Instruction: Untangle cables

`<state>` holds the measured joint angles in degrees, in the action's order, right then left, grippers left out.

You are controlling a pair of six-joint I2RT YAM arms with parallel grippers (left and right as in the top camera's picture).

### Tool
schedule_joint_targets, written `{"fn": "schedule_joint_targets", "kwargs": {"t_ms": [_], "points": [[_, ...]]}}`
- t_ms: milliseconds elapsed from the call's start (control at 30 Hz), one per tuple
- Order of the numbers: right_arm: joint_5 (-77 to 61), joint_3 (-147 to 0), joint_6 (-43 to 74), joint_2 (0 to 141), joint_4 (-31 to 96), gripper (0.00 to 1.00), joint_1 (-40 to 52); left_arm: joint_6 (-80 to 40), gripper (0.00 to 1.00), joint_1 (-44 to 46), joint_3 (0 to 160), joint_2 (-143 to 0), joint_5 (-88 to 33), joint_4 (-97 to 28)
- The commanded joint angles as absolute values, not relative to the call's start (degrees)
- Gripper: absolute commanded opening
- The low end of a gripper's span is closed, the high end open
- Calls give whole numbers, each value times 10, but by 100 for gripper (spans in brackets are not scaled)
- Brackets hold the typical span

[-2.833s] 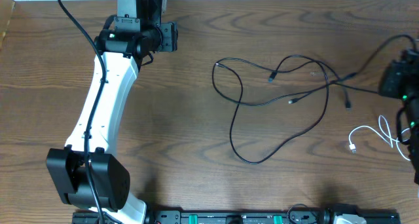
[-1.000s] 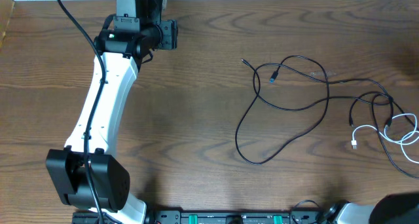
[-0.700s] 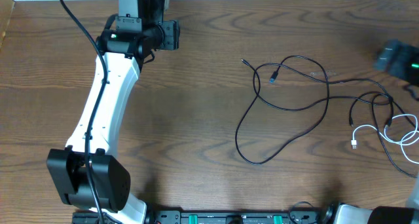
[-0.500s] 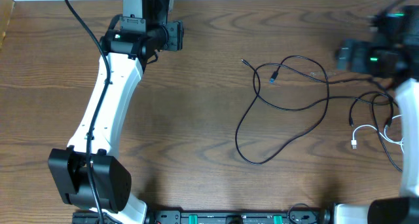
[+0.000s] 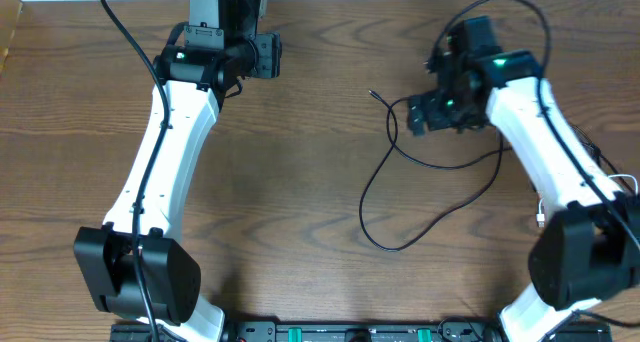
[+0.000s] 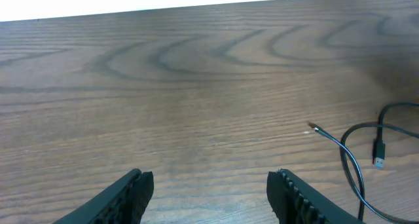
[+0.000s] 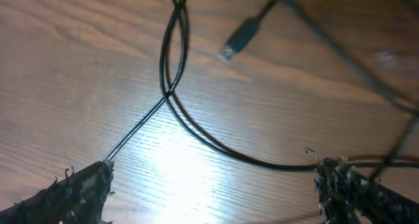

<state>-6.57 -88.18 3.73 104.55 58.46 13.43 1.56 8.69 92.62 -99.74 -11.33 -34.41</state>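
Note:
Thin black cables point(image 5: 385, 177) lie in loose loops on the wooden table, right of centre, with one free end point(image 5: 372, 94) pointing up-left. My right gripper point(image 5: 420, 117) hovers over the top of the tangle. In the right wrist view it point(image 7: 213, 175) is open wide, with crossing black strands point(image 7: 171, 86) and a small plug point(image 7: 239, 40) on the table ahead of the fingers. The white cable point(image 5: 540, 220) is mostly hidden under the right arm. My left gripper point(image 5: 264, 54) is far left of the cables, open and empty point(image 6: 209, 181); it sees a cable end point(image 6: 347, 158) at its right.
The table's far edge point(image 6: 196, 8) runs close behind the left gripper. The right arm point(image 5: 545, 152) crosses over the right part of the cables. A rail with connectors point(image 5: 360, 332) lines the table's front edge.
The right arm has swung in from the right edge to over the top of the tangle, its gripper now open. The cables had earlier shifted right. The left arm has barely moved.

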Motion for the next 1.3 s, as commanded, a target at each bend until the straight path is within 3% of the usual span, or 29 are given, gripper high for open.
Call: {"fn": "schedule_joint_targets", "kwargs": {"t_ms": [0, 767, 1267], "points": [[-55, -888, 65, 1073, 590, 96, 155, 24, 61, 88, 939, -982, -116, -344], [-35, -875, 166, 1104, 632, 93, 273, 23, 61, 88, 939, -982, -116, -342], [-30, -764, 229, 1104, 541, 90, 330, 24, 61, 88, 939, -982, -141, -340]]}}
